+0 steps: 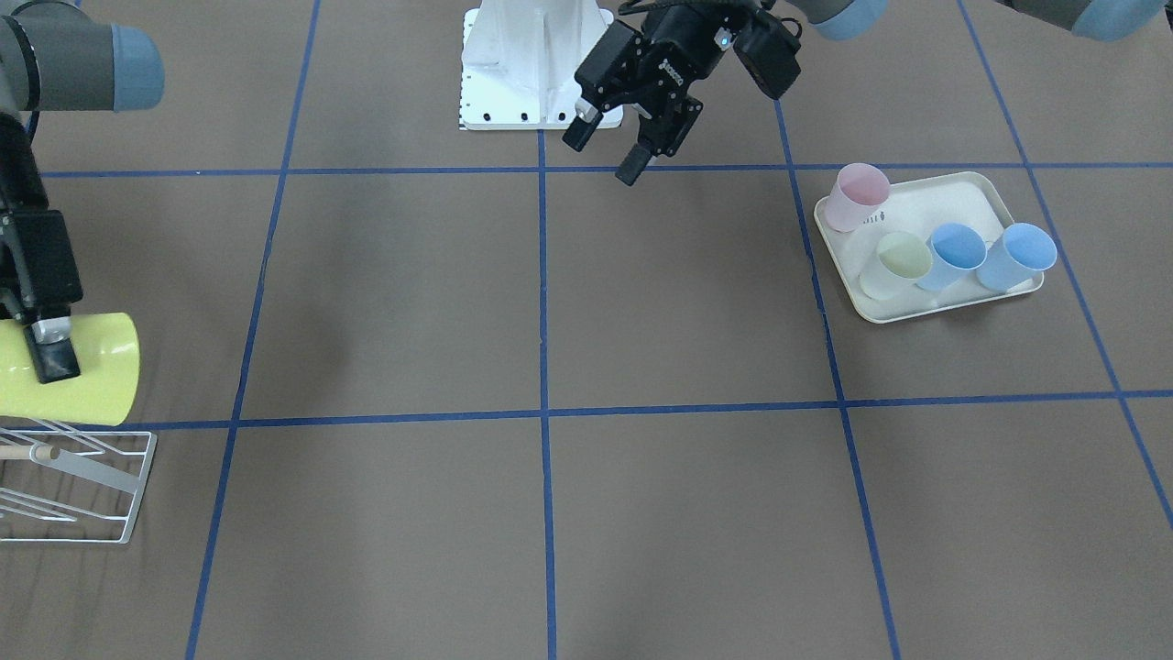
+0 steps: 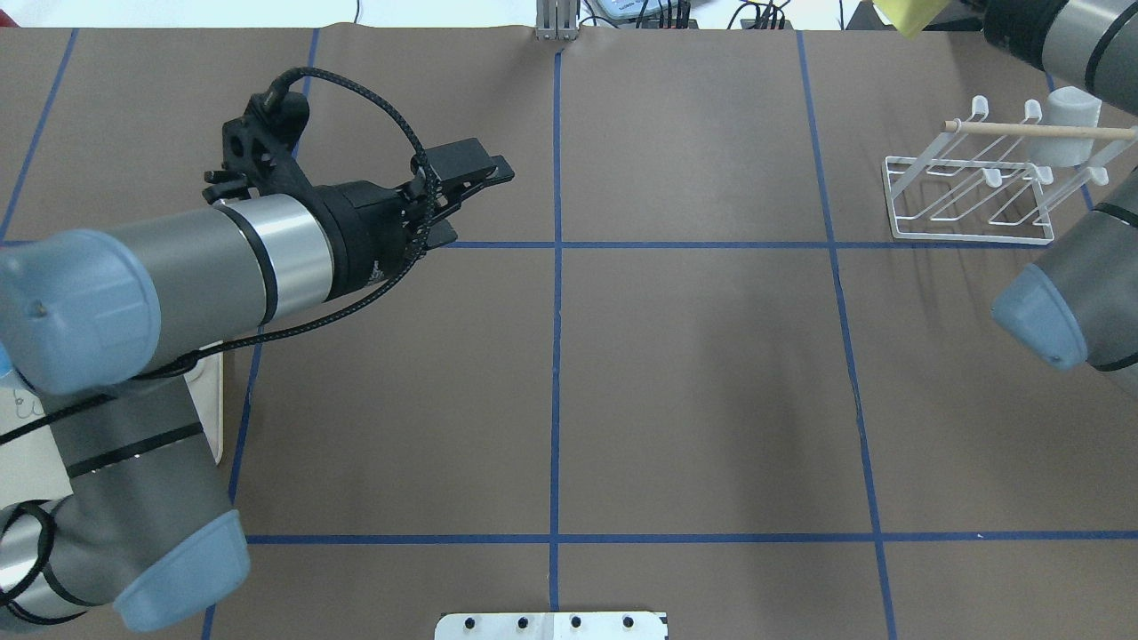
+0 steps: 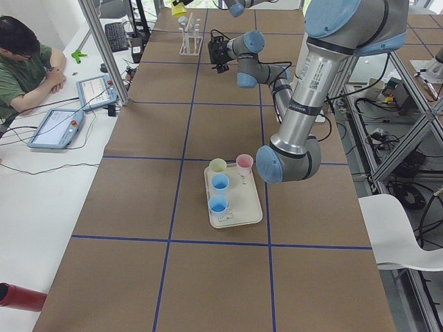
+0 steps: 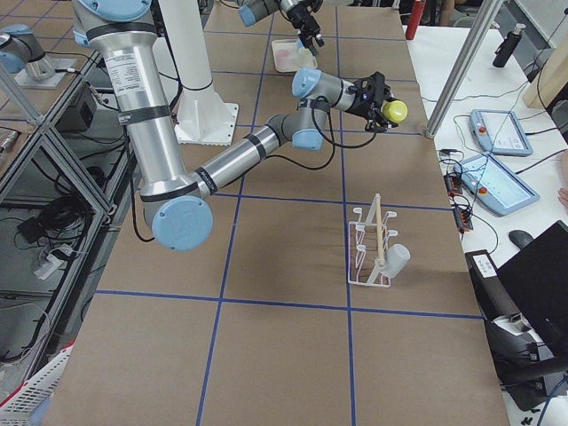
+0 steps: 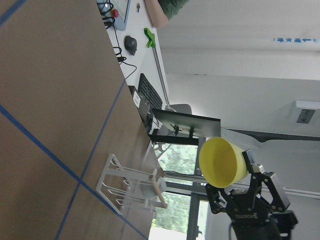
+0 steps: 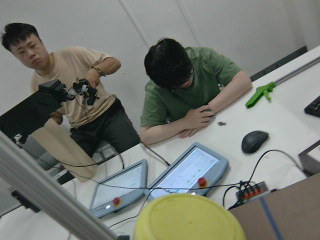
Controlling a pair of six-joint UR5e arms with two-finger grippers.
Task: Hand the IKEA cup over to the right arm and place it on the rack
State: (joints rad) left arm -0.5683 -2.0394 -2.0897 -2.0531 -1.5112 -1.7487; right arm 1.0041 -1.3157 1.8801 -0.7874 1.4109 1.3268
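A yellow IKEA cup (image 1: 92, 385) lies on its side in the air, with my right gripper (image 1: 55, 362) shut around its body. It hangs high over the table, well clear of the white wire rack (image 1: 82, 486) at the table's edge. The right wrist view shows the cup's base (image 6: 187, 217). From the left wrist view the cup (image 5: 222, 162) is seen mouth-on, above the rack (image 5: 132, 187). The rack (image 2: 973, 200) holds a pale grey cup (image 2: 1067, 124) on a prong. My left gripper (image 1: 603, 156) hovers open and empty near the robot's base, far from the cup.
A cream tray (image 1: 921, 314) on my left side carries a pink cup (image 1: 857, 195), a pale yellow cup (image 1: 903, 261) and two blue cups. One person sits and one stands at a white desk with tablets beyond the table's far edge.
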